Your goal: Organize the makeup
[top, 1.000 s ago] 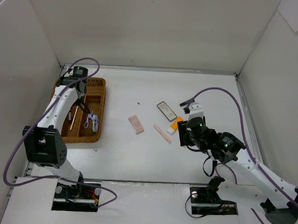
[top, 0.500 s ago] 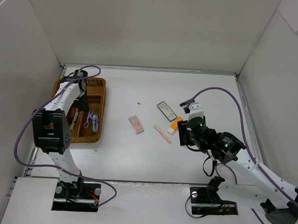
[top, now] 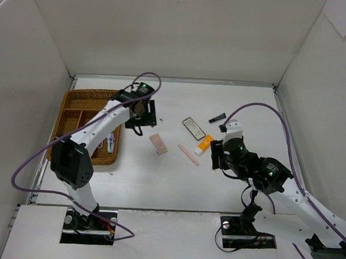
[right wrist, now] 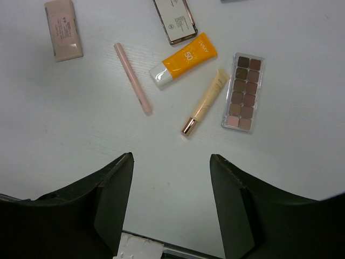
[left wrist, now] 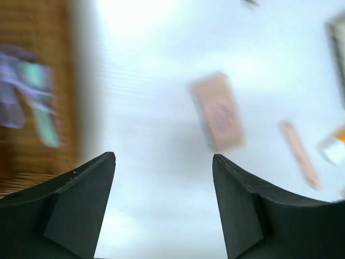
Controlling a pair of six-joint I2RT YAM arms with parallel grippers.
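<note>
Pre-grasp staging near pink compact [left wrist: 218,112].
Left gripper [left wrist: 164,162] and right gripper [right wrist: 171,162] hang partly open, empty, apparently poised for pickup.

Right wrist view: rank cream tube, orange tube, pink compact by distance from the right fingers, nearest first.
1. Cream tube, just ahead of the right fingers, slightly right.
2. Orange tube, beyond it, centre.
3. Pink compact, far upper left.

Right wrist view showed two tubes mid-frame: one orange tube [right wrist: 183,60], one cream tube [right wrist: 205,102]. One eyeshadow palette [right wrist: 243,93] lay right of centre. One pink stick [right wrist: 132,78], centre-left. One pink compact [right wrist: 63,21], upper left. One black-edged mirror [right wrist: 175,20], top centre. Overhead view: one wicker tray [top: 76,101] at left held one purple curler [top: 110,141]; one small black item [top: 217,117] lay right of centre.
</note>
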